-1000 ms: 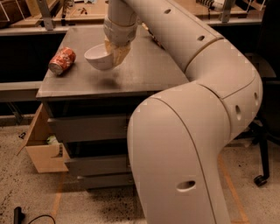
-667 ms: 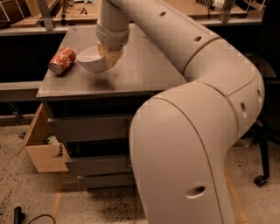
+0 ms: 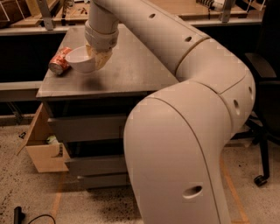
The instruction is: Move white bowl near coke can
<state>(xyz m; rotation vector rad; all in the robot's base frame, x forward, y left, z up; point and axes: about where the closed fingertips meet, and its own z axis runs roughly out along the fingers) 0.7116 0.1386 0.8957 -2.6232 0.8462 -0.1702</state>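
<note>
Workshop — drawer cabinet (image 3: 131, 74), benches (image 3: 175, 6), gripper (image 3: 97, 60) holding white bowl (image 3: 78, 59) over cabinet

Shifts left across the bench (image 3: 131, 74): pincer (image 3: 98, 58), clamped on the white bowl (image 3: 79, 59), now nearer the far-left corner, bowl just beside the coke can (image 3: 60, 62).

Bulky cream-white arm (image 3: 183, 144), smooth rounded shells, small dark holes (image 3: 193, 190), ribbed wrist collar (image 3: 101, 38); tan jaws at white bowl (image 3: 78, 59)
</note>
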